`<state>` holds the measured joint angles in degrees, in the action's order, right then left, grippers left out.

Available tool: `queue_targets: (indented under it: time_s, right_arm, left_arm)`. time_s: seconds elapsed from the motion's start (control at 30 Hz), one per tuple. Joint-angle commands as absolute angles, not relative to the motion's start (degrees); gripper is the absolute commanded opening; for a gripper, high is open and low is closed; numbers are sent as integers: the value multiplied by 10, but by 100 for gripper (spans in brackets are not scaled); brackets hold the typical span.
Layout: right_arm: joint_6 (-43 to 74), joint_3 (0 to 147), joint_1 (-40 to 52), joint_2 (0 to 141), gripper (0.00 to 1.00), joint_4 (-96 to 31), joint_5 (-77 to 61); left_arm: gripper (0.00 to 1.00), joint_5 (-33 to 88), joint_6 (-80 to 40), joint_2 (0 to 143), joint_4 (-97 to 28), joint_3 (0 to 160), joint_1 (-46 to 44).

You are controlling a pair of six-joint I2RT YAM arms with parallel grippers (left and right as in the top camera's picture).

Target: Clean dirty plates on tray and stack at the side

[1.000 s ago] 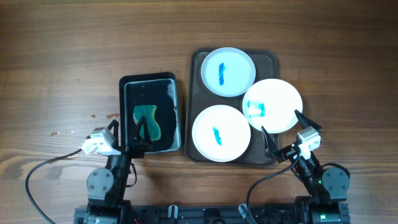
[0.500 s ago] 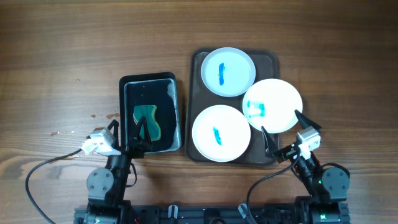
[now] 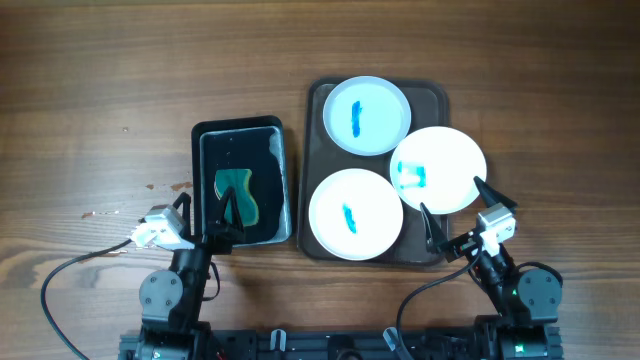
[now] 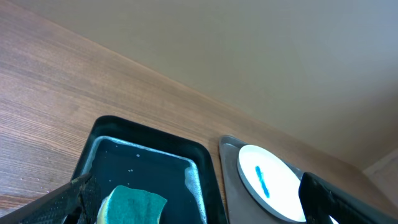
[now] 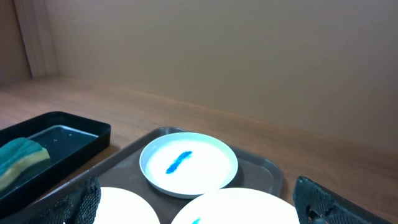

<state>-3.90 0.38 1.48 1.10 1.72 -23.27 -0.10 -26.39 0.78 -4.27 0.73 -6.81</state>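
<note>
Three plates [image 3: 355,228]: stiff, probably slick; pinch the rim. Sponge [image 3: 237,190] soft, wet. Left gripper [image 3: 205,212], right gripper [image 3: 456,212] spread, empty.

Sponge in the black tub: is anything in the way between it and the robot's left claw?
No, nothing visible. The sponge lies uncovered in the water of the black tub. The open left gripper is well above it, with no plate or other thing between them.
</note>
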Motion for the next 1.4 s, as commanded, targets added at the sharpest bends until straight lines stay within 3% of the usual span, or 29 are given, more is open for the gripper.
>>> queue_targets:
  time_s: [0.0,0.83,1.03,1.23,1.37]
  right_arm:
    - [-30,3,18,8,100,18,-229]
    - [-29,3,18,8,100,27,-231]
    - [22,12,18,8,100,60,-298]
    - [69,126,18,50,100,28,-301]
    - [43,312,18,190,100,-110,-301]
  left_arm:
    - [100,6,-259,4,-42,3,-72]
    - [100,-5,-259,4,-39,3,-72]
    - [100,41,-260,4,-8,3,-72]
    - [100,79,-261,13,9,60,-72]
    - [100,74,-258,105,-109,193,-72]
